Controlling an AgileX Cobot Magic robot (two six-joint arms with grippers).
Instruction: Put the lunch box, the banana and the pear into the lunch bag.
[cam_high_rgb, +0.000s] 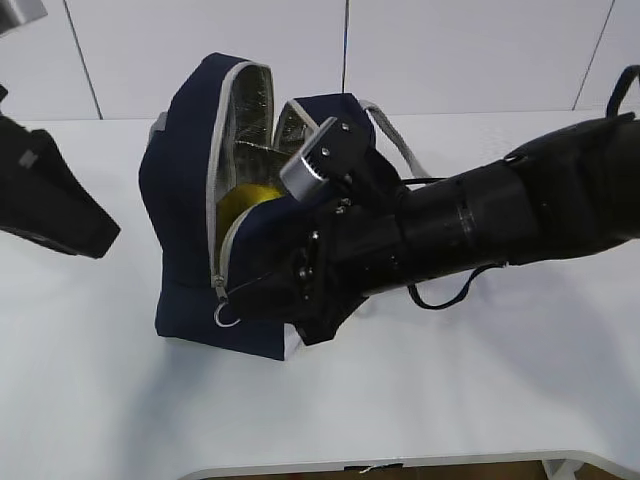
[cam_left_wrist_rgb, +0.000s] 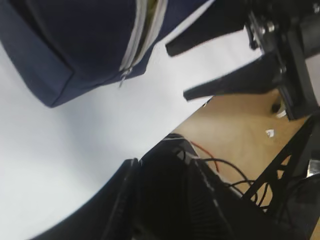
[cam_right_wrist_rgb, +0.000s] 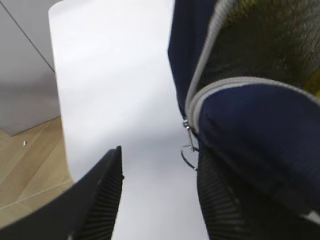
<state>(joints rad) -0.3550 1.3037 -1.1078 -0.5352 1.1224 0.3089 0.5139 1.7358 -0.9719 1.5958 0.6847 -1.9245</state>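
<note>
The navy lunch bag (cam_high_rgb: 185, 190) stands upright and unzipped, with its foil lining showing. Something yellow (cam_high_rgb: 245, 200) lies inside; I cannot tell whether it is the banana or the pear. The lunch box is out of view. My right gripper (cam_right_wrist_rgb: 159, 152) is open at the bag's lower front. Both fingers are still short of the navy fabric and the zipper's ring pull (cam_right_wrist_rgb: 189, 154), and nothing is between the jaws. The left wrist view also shows the right gripper (cam_left_wrist_rgb: 176, 72) open beside the bag (cam_left_wrist_rgb: 75, 45). My left gripper (cam_high_rgb: 105, 238) hovers apart at the left, open and empty.
The right arm (cam_high_rgb: 480, 220) reaches across the table from the right and covers the bag's right side. A grey handle strap (cam_high_rgb: 395, 140) and a black cable loop (cam_high_rgb: 440, 295) hang behind it. The table's front edge (cam_high_rgb: 400, 465) is close, with wooden floor (cam_left_wrist_rgb: 240, 130) beyond.
</note>
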